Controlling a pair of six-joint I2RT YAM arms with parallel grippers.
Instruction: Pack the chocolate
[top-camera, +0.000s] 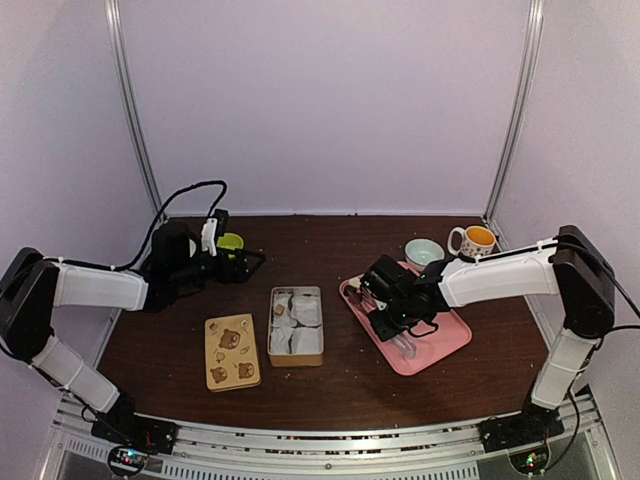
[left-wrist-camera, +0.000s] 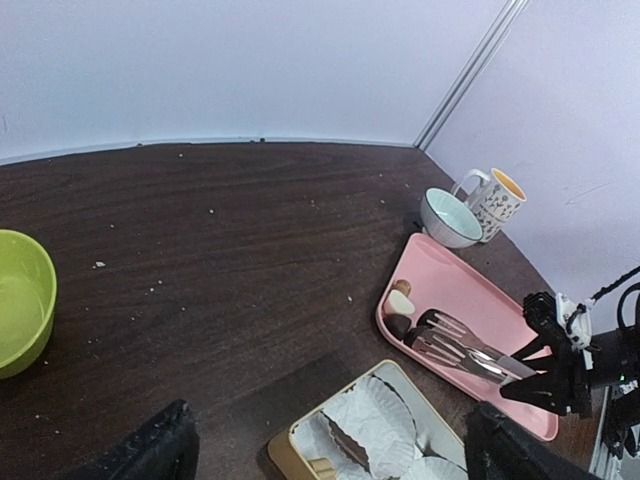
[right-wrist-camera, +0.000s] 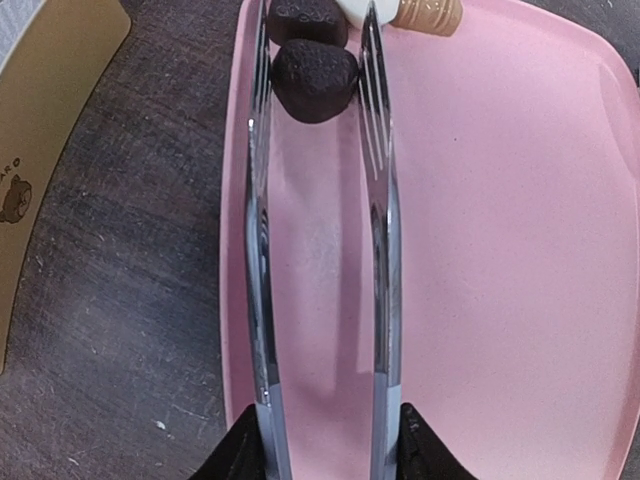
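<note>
Several small chocolates lie at one end of the pink tray (right-wrist-camera: 500, 250). One dark chocolate (right-wrist-camera: 315, 80) sits between the tips of the metal tongs (right-wrist-camera: 378, 250). Another dark one (right-wrist-camera: 305, 18), a white one and a tan one lie just beyond it. My right gripper (right-wrist-camera: 325, 445) is shut on the tongs, whose arms stand apart over the tray. From above, the right gripper (top-camera: 392, 318) is over the tray (top-camera: 445, 345). The open tan tin (top-camera: 296, 325) holds white paper cups. My left gripper (left-wrist-camera: 330, 455) is open and empty, above the table left of the tin (left-wrist-camera: 380, 420).
The tin's bear-printed lid (top-camera: 232, 351) lies flat left of the tin. A green bowl (top-camera: 231, 241) stands by the left gripper. A pale teal bowl (top-camera: 424, 252) and a patterned mug (top-camera: 473, 240) stand behind the tray at the back right.
</note>
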